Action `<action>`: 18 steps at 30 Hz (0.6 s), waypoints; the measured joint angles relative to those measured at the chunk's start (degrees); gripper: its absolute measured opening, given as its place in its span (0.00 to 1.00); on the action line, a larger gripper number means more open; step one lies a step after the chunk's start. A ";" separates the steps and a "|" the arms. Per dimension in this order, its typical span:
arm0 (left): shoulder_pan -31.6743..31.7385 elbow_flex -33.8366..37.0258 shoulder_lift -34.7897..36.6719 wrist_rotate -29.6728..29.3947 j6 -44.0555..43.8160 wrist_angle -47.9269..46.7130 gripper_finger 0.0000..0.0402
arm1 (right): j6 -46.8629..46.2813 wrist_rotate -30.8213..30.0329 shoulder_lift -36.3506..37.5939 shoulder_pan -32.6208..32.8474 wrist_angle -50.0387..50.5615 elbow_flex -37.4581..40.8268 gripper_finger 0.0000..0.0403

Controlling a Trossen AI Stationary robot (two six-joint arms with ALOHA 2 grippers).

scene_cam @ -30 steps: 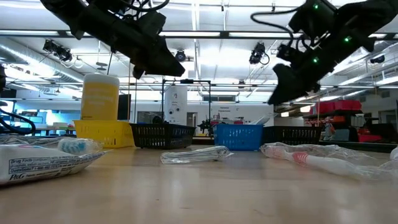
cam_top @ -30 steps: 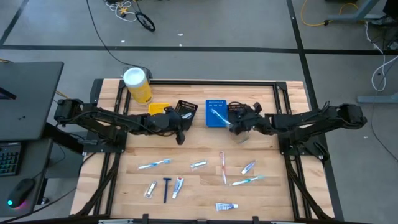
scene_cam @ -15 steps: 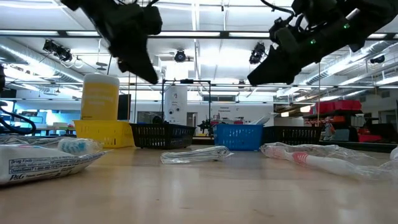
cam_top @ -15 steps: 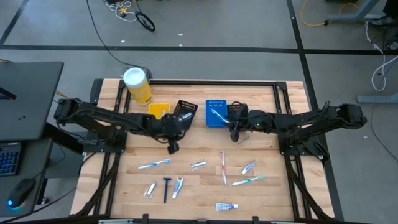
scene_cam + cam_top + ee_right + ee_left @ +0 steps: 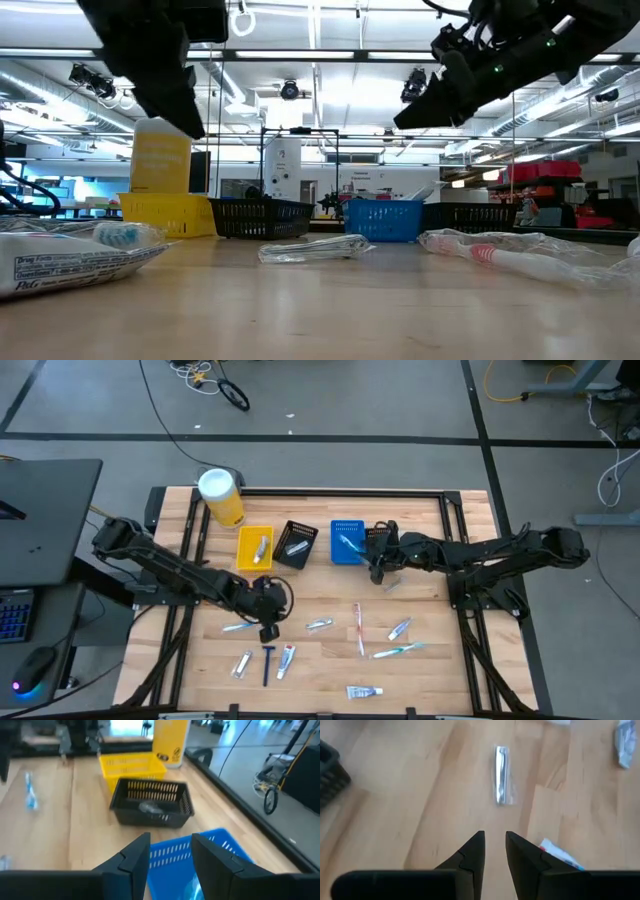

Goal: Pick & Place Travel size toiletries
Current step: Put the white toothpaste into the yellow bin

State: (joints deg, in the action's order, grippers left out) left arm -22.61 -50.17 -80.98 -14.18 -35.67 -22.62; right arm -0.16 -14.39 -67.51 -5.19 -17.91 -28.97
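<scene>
the travel size toiletries [image 5: 320, 625] are seen scattered over the near half of the table [image 5: 430, 610], apart from one another. the left gripper [image 5: 268, 622] is held low over the table's near left part, arm stretched out, its fingers a narrow gap apart with nothing between them; a small silver tube [image 5: 501, 775] is seen just ahead of it. the right gripper [image 5: 377, 567] is poised beside the blue bin [image 5: 346, 543], fingers a little apart and empty. wrapped toothbrushes, tubes and a dark razor [image 5: 267, 663] are shown lying flat. compared with half a second ago, the left gripper is found nearer, away from the black bin [image 5: 296, 544].
</scene>
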 joint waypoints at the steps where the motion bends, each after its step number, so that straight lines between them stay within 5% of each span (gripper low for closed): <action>1: -0.25 -0.06 -0.88 -0.07 -0.71 1.37 0.21 | -0.31 -0.01 0.00 -0.22 -0.76 -0.02 0.38; 18: -1.08 -0.09 -9.15 0.04 2.06 11.61 0.21 | 0.71 0.02 -0.15 -4.33 -8.75 -0.07 0.38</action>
State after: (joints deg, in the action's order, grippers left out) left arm -23.69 -50.26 -90.13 -14.13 -33.60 -11.02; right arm 0.54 -14.37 -67.66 -9.53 -26.65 -29.04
